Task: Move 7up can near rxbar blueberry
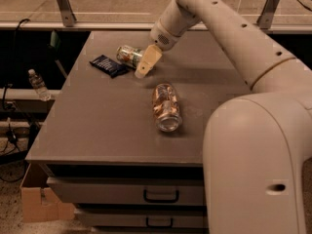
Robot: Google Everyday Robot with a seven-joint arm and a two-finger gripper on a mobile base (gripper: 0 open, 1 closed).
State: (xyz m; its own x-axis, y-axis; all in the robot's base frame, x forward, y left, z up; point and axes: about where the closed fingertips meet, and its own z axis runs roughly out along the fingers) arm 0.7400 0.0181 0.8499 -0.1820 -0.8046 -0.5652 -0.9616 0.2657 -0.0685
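Observation:
The 7up can (127,55) lies on its side at the far left of the grey table (97,126), silvery with green print. The rxbar blueberry (108,65), a flat dark navy wrapper, lies just left of it, almost touching. My gripper (146,62) reaches down from the white arm and sits at the can's right end. One tan finger (147,61) shows in front of the can; the other is hidden behind it.
A larger orange-pink can (165,106) lies on its side mid-table, nearer the front. Drawers (161,195) sit under the tabletop. A water bottle (38,85) and a cardboard box (36,201) are off the table's left side. My arm's bulky white body fills the right.

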